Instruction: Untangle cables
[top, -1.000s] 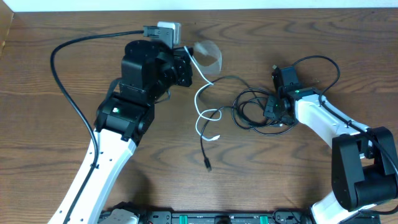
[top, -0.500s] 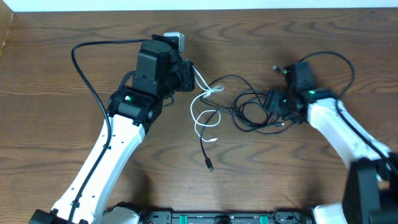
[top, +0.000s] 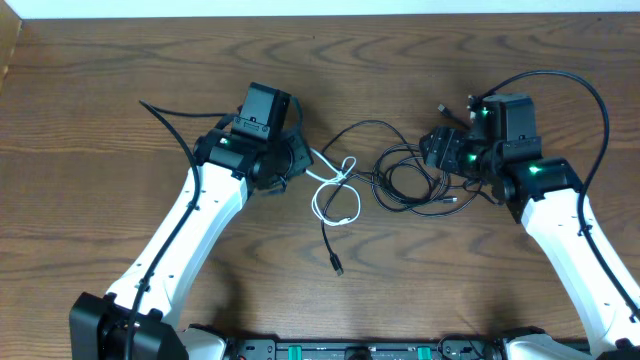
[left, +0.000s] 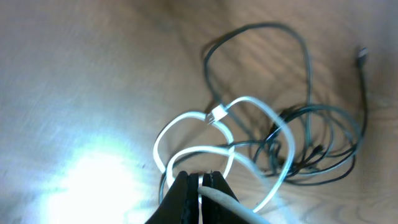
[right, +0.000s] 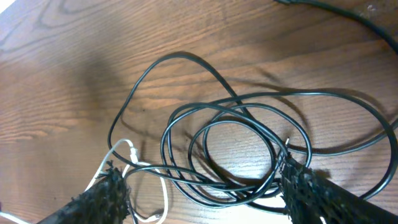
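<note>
The white cable lies in loose loops near the middle of the worktop. One strand is pinched in the left end effector, whose fingers are closed tight on it. Just to its right, the two black cables sit in a flat, overlapping coil. One black strand arches up and over toward the white loops and crosses them. Another black tail runs down toward the front edge and ends in a small plug.

The right end effector hangs high over the coil. Its fingers are spread wide above the rings and hold nothing.

The step in hand looks like separating the white cable from the black ones, and it is not done, since the strands cross where the loops meet. The next move probably calls for the right side to close on the coil and pin it. The left could then draw the white cable away toward its own side, slowly enough that a loop does not cinch into a knot.

The worktop is dark brown wood grain and bare apart from the cables and the arms' own thicker wires. A pale strip of wall shows along the far edge. Strong glare washes out the wood in the left wrist view.
</note>
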